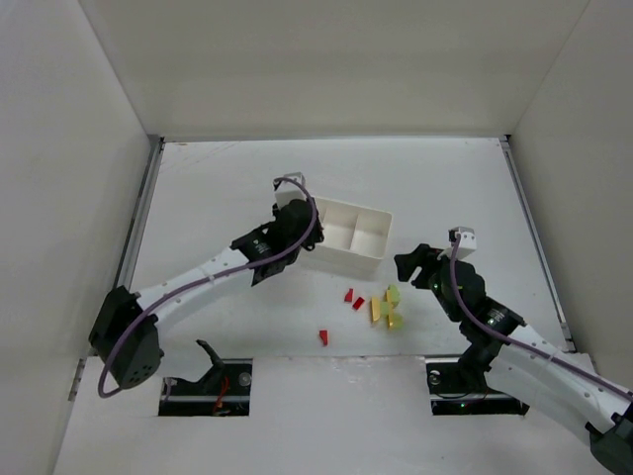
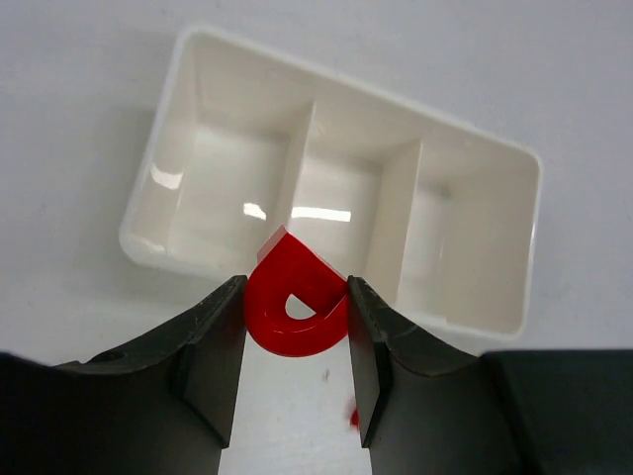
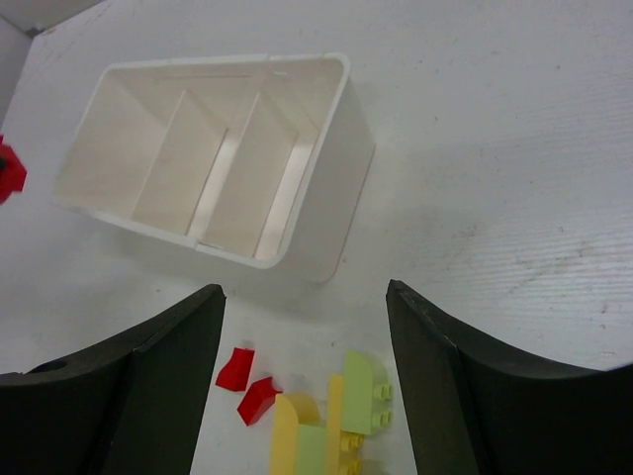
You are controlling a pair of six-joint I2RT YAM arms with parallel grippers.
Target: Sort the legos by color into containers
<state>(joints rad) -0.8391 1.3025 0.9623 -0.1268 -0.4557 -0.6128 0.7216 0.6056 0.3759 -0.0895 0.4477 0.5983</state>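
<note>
By tray (image 2: pixel 227 188) edge, L claw (image 2: pixel 296 295) pinches red lego (image 2: pixel 297 259); R claw (image 3: pixel 305 292) gapes empty nr loose legos (image 3: pixel 341 421).

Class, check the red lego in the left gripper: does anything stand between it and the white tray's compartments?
Nothing visible does. The left gripper holds the red lego by the near wall of the tray, which is open-topped and empty inside.

Top view: the left gripper (image 1: pixel 289 222) covered the left end of the tray (image 1: pixel 348 259), and the red brick (image 2: pixel 297 267) in its grip was hidden there. The loose bricks (image 1: pixel 386 309) were too small to make out their shapes.

Right wrist view: the yellow and green bricks (image 3: pixel 341 426) were cut off by the bottom edge. A red fragment (image 3: pixel 10 170) was clipped at the left edge and could not be identified.
</note>
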